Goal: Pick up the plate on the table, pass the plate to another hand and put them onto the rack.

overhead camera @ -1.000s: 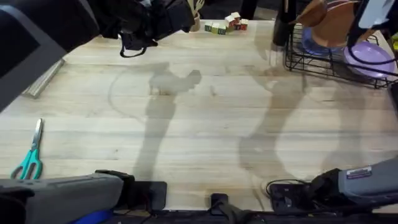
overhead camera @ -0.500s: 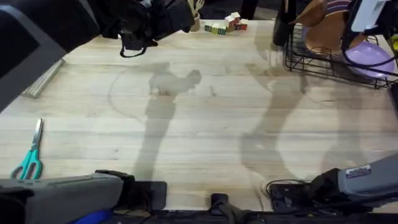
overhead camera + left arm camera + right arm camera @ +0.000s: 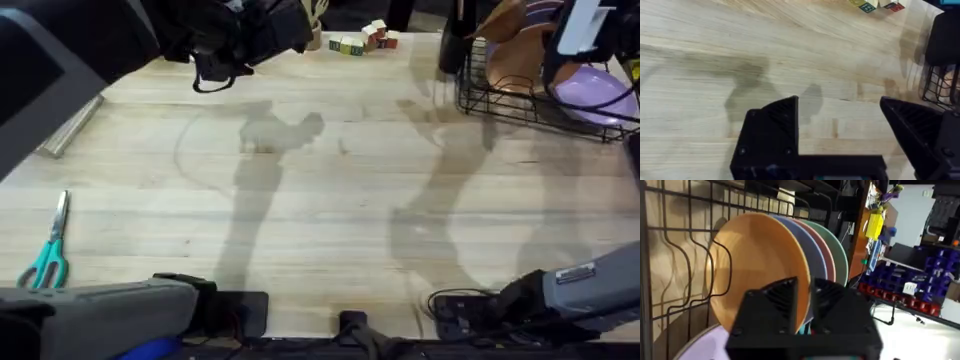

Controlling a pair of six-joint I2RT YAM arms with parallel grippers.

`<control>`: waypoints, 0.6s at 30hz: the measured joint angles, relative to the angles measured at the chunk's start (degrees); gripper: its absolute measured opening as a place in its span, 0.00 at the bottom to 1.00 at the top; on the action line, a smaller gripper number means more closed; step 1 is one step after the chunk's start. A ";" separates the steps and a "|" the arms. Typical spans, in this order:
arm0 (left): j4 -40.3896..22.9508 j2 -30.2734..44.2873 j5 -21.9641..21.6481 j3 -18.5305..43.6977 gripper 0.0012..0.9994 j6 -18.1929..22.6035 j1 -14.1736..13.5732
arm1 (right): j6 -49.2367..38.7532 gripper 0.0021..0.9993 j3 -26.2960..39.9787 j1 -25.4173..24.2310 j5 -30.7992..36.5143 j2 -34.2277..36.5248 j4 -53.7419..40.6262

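Observation:
The orange-tan plate (image 3: 757,275) stands on edge among the tines of the black wire rack (image 3: 670,255), in front of several other upright plates. My right gripper (image 3: 806,297) is opening at the plate's rim. From overhead, the plate (image 3: 512,62) sits in the rack (image 3: 500,102) at the table's far right, with the right gripper (image 3: 553,62) beside it. My left gripper (image 3: 840,115) hangs open with nothing in it over the bare wooden table (image 3: 715,45). The left arm (image 3: 240,35) is at the far left.
A lilac plate (image 3: 597,95) lies in the rack's right part. Coloured blocks (image 3: 362,40) stand at the far edge. Teal-handled scissors (image 3: 45,255) and a metal bar (image 3: 70,125) lie at the left.
My right gripper has brought the orange plate down and leftwards, from tilted above the rack to standing among the tines. The left arm has not moved.

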 joint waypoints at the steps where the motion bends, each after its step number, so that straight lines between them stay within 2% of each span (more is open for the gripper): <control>1: -0.15 0.00 0.00 0.00 1.00 0.00 0.00 | 0.03 0.27 0.00 0.00 0.01 0.04 0.10; 2: -0.45 0.00 0.00 0.00 1.00 0.00 0.00 | 0.21 0.36 0.00 0.00 0.00 0.07 0.12; 6: -1.37 0.00 0.00 0.00 1.00 0.00 0.00 | 0.32 0.93 0.00 0.00 0.03 0.22 0.14; 7: -1.38 0.00 0.00 0.00 1.00 0.00 0.00 | 0.33 0.98 0.00 0.00 0.03 0.20 0.17; 18: -1.38 0.00 0.00 0.00 1.00 0.00 0.00 | 3.67 0.99 0.00 0.00 0.05 -0.12 -0.72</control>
